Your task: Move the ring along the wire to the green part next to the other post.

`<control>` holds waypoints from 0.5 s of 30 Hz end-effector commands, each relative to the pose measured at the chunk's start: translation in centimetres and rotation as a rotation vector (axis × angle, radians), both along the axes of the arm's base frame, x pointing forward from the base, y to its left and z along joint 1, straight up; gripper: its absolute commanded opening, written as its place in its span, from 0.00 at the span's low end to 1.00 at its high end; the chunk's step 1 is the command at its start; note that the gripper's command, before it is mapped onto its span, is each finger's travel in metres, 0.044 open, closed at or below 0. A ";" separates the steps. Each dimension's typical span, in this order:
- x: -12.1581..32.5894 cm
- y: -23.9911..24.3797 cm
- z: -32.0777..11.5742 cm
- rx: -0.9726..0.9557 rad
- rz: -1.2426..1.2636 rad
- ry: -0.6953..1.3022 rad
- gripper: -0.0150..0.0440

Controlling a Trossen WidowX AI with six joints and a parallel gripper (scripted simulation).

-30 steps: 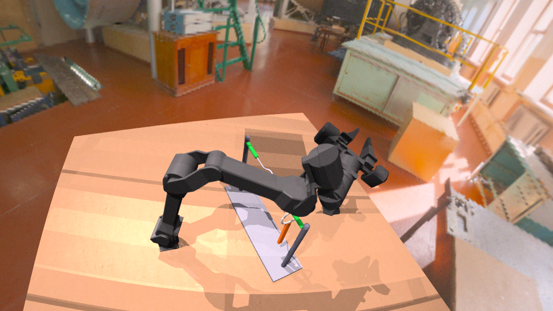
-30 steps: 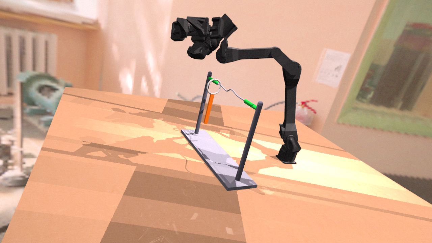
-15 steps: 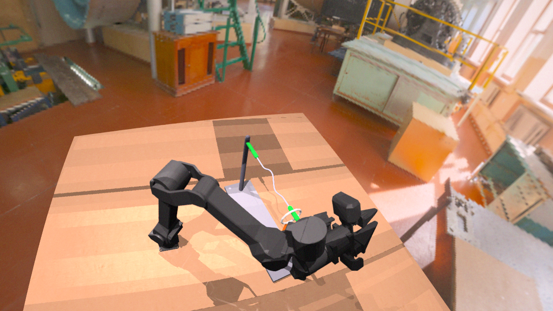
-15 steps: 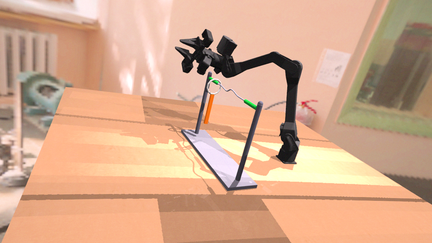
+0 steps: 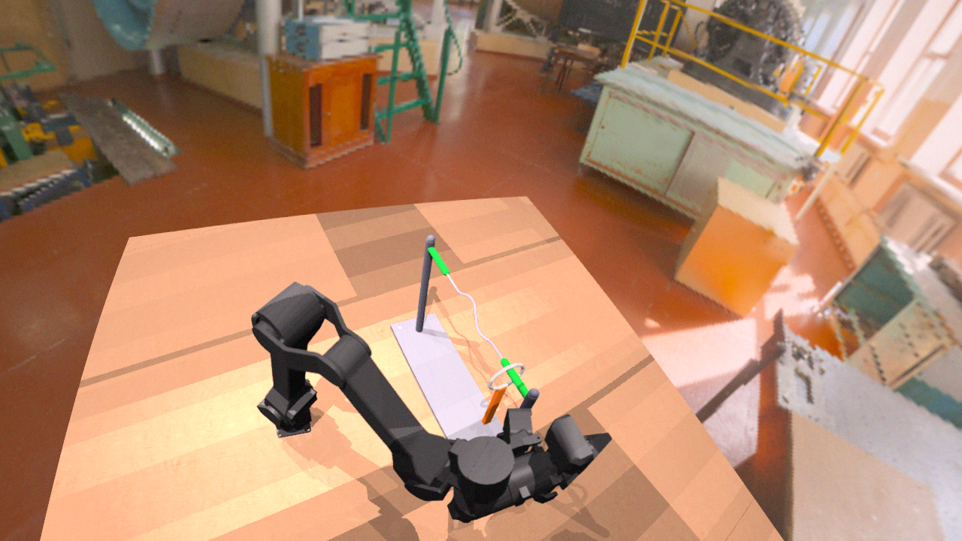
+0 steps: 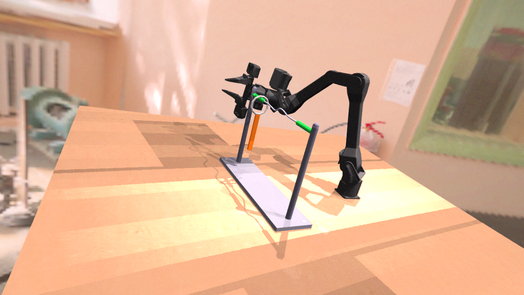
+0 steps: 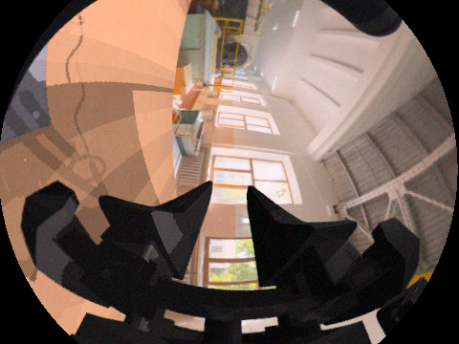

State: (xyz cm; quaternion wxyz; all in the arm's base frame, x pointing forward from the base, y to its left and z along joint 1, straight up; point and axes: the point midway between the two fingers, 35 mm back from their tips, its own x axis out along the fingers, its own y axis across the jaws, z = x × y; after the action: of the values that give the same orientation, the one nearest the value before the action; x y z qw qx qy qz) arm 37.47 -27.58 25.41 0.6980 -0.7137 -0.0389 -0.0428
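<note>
The arm (image 5: 383,403) (image 6: 317,87) reaches past the near-side post (image 5: 531,397) (image 6: 245,132), its gripper (image 5: 603,441) (image 6: 223,84) (image 7: 229,187) partly open, holding nothing, perhaps still to be turned toward the handle. The ring (image 5: 490,382) (image 6: 251,107) hangs around the green wire (image 5: 514,376) (image 6: 259,98) there, orange handle (image 5: 494,406) (image 6: 254,132) below; the arm hides that post's foot from above, and any contact is hard to judge.

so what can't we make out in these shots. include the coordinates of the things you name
- top view: foot of the dark grey post (image 5: 532,398) (image 6: 244,135) nearest the ring, hidden behind the black robot arm (image 5: 376,397) (image 6: 318,82)
- top view: black gripper fingers, mostly covered by the gripper's own body
- wrist view: white ring (image 5: 491,379) (image 6: 251,105) and orange handle (image 5: 494,406) (image 6: 253,132), out of frame; only a ring shadow shows
</note>
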 end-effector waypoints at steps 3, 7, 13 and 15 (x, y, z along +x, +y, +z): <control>-1.9 1.0 -4.1 0.210 0.028 0.047 0.53; -3.4 2.0 -6.9 0.362 0.043 0.078 0.53; -5.7 3.9 -10.5 0.594 0.060 0.123 0.53; -6.5 4.7 -11.6 0.672 0.064 0.136 0.53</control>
State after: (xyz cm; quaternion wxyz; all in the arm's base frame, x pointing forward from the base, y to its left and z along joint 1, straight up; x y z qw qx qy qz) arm 32.06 -23.87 15.66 0.8701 -0.4928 -0.0074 0.0074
